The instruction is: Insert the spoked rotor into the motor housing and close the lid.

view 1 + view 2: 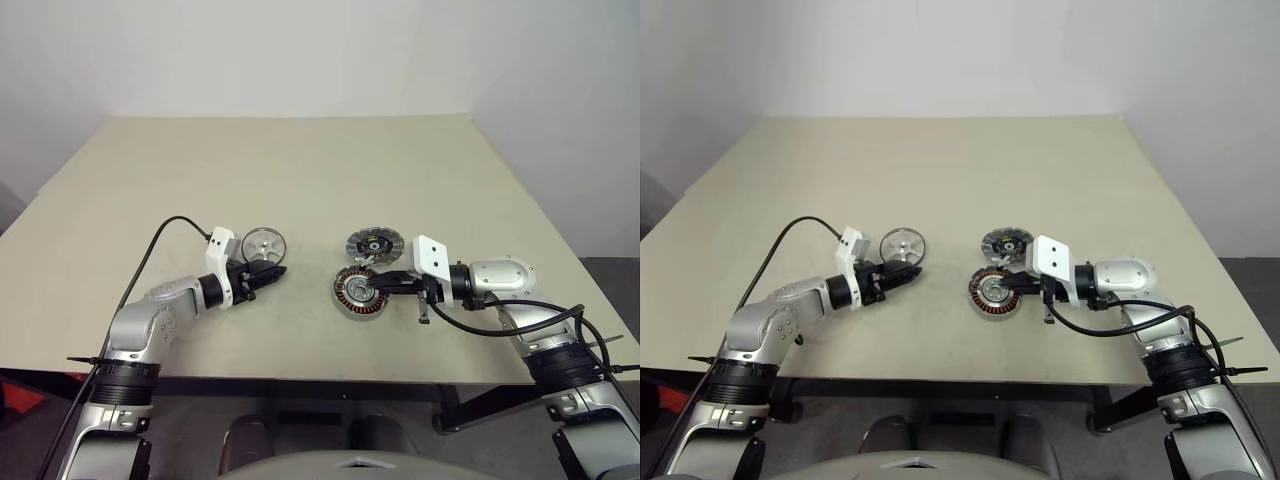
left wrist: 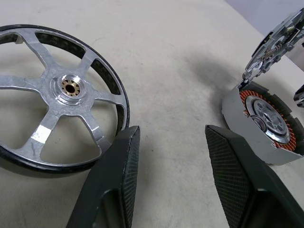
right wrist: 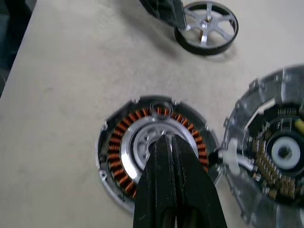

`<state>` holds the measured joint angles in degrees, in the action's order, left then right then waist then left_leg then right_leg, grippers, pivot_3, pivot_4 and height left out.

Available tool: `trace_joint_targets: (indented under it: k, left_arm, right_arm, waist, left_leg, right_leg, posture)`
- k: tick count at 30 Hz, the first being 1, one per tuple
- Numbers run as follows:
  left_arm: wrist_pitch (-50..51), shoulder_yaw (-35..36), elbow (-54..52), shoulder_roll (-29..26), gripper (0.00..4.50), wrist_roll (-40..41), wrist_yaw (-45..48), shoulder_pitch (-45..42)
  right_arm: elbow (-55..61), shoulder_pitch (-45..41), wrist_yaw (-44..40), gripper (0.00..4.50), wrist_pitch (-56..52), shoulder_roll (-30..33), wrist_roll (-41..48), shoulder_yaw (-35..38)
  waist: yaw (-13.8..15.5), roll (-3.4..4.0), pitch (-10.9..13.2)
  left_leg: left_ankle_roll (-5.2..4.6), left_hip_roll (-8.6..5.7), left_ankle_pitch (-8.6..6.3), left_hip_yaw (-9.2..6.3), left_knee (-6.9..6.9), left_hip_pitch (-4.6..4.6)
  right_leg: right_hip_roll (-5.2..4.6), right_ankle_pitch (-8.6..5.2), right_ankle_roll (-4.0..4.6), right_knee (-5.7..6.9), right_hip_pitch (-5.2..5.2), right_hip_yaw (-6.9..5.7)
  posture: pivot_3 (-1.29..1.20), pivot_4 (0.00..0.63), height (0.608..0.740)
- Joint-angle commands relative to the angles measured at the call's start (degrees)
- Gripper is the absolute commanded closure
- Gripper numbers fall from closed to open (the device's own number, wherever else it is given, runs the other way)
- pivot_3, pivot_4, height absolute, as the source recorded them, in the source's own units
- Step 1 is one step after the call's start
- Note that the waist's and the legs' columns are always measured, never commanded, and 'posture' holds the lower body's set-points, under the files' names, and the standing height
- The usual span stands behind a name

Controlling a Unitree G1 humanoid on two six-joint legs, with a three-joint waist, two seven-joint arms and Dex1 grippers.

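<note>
Right claw (image 3: 166, 142) is pressed together above the motor housing (image 1: 358, 293); left claw (image 1: 272, 272) is held spread beside the spoked rotor (image 1: 263, 243); the lid (image 1: 374, 243) is seen just behind the housing.

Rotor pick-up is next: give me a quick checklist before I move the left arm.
1. Rotor lies flat and free on the table: ok.
2. Left gripper open, beside the rotor, not around it: ok.
3. Housing windings face up, small loose ring inside: not ok.
4. Right gripper shut, hanging over the housing centre, blocking insertion: not ok.
5. Lid off, beside the housing: ok.
6. Lid touching housing: cannot tell.
</note>
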<state>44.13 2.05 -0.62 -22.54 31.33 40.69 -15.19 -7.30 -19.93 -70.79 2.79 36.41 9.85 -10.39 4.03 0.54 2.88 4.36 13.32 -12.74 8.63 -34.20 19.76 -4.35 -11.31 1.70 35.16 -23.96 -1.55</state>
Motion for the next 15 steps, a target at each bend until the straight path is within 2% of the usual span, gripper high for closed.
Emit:
trace_joint_targets:
  k: [1, 15]
  left_arm:
    - [-0.33, 0.85, -2.05, -0.04, 2.18, 0.55, -0.36, -0.02]
    - [0.05, 1.34, -3.13, -0.16, 2.18, 0.99, -1.12, 0.78]
  right_arm:
    - [1.76, -2.87, 0.62, 4.47, 0.71, -1.01, -0.37, -0.55]
    - [3.29, -6.24, 3.25, 4.47, -2.74, -3.39, -3.08, -3.68]
  waist:
    - [0.00, 0.00, 0.00]
    - [-0.13, -0.01, 0.00]
  left_leg:
    - [0.00, 0.00, 0.00, 0.00, 0.00, 0.00]
    - [0.00, 0.01, 0.00, 0.00, -0.01, -0.01]
  right_leg:
    - [0.00, 0.00, 0.00, 0.00, 0.00, 0.00]
    - [0.01, 0.00, 0.01, 0.02, 0.00, 0.00]
  posture:
    - [0.00, 0.000, 0.740]
    - [0.00, 0.000, 0.740]
